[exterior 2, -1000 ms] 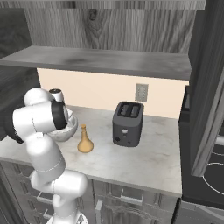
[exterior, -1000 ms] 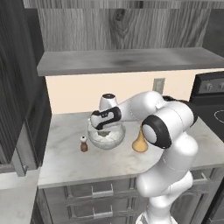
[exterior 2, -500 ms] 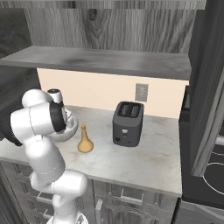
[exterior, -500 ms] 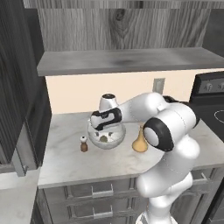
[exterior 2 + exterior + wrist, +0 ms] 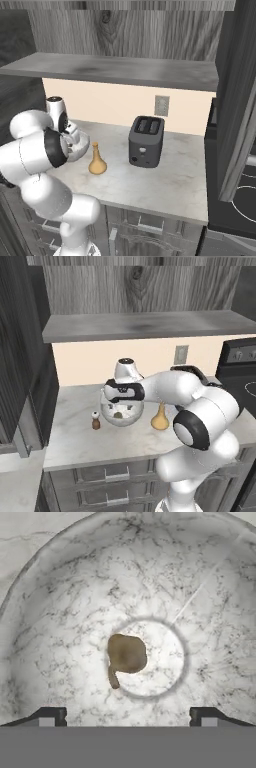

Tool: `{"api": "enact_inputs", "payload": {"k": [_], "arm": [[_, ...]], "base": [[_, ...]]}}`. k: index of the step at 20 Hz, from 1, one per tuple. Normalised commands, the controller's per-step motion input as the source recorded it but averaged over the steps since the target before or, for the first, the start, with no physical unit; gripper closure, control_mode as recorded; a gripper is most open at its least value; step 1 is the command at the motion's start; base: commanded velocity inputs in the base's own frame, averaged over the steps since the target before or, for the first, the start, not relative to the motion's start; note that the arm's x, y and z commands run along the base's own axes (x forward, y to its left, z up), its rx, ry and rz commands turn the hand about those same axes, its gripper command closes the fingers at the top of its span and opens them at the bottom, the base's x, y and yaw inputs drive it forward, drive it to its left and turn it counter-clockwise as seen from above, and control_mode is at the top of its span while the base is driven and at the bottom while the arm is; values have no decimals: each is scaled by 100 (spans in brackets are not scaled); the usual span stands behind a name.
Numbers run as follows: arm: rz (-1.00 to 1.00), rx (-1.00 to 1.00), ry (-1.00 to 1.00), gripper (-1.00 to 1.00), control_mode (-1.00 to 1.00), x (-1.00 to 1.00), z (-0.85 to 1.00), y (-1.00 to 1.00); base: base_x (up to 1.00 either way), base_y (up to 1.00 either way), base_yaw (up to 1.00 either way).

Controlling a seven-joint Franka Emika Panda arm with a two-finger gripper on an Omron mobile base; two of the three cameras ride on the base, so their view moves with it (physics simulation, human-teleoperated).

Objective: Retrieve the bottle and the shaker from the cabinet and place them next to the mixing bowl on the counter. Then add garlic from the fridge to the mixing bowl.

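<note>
My gripper (image 5: 122,401) hangs open just above the mixing bowl (image 5: 107,411), fingertips (image 5: 47,717) spread wide with nothing between them. The brownish garlic (image 5: 126,654) lies loose on the bottom of the marbled bowl (image 5: 60,612), and it shows through the bowl's open top as a small dark lump (image 5: 118,415). The brown white-topped shaker (image 5: 95,420) stands on the counter (image 5: 75,441) just left of the bowl. The tan bottle (image 5: 160,418) stands upright to the bowl's right (image 5: 97,161). The cabinet's grey shelf board (image 5: 145,326) runs overhead. The fridge is out of view.
A dark toaster (image 5: 145,141) stands on the counter right of the bottle. A black stove (image 5: 240,361) borders the counter's right end. Grey drawers (image 5: 115,473) sit below the front edge. A wall outlet (image 5: 161,105) is behind the toaster.
The gripper has gone from shut to wide open over the bowl, and the garlic now rests free on the bowl's bottom. The arm has clearly shifted.
</note>
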Motion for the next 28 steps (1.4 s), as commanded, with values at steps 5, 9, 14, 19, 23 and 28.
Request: {"api": "enact_inputs", "payload": {"k": [5, 9, 14, 19, 23, 28], "arm": [[-13, 0, 0, -100, -100, -29, 55, -14], [-10, 0, 0, -100, -100, -65, 30, -27], [-2, 0, 0, -100, -100, -57, 49, -35], [8, -1, 0, -100, -100, -32, 47, -46], [30, 0, 0, -100, -100, -14, 16, -41], [31, 0, -8, -100, -100, -50, 19, -32]], "base": [[0, 0, 0], [0, 0, 0], [0, 0, 0], [0, 0, 0], [0, 0, 0], [0, 0, 0]]}}
